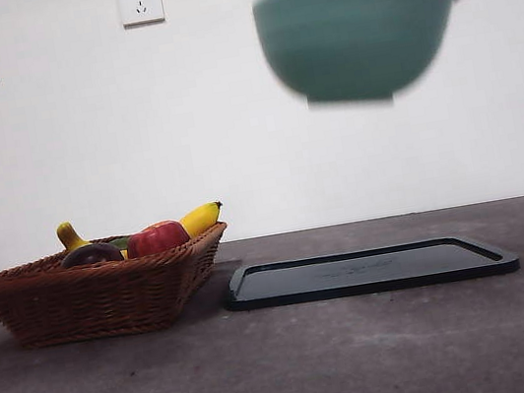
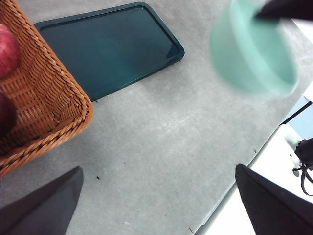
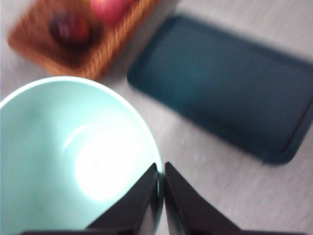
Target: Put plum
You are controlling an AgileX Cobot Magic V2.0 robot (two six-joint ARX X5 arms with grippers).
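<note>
The dark purple plum [image 1: 91,253] lies in the wicker basket [image 1: 99,297] at the left, beside a red apple-like fruit [image 1: 157,238]. It shows blurred in the right wrist view [image 3: 69,28]. My right gripper [image 3: 160,171] is shut on the rim of a mint-green bowl [image 3: 73,156] and holds it high in the air [image 1: 355,37] above the dark tray [image 1: 368,269]. My left gripper [image 2: 156,196] is open and empty, high above the table beside the basket [image 2: 44,112].
A yellow banana [image 1: 200,217] and another yellow fruit [image 1: 70,235] lie in the basket. The dark tray [image 2: 112,46] lies flat to the right of the basket. The table's edge [image 2: 244,166] runs near the left gripper.
</note>
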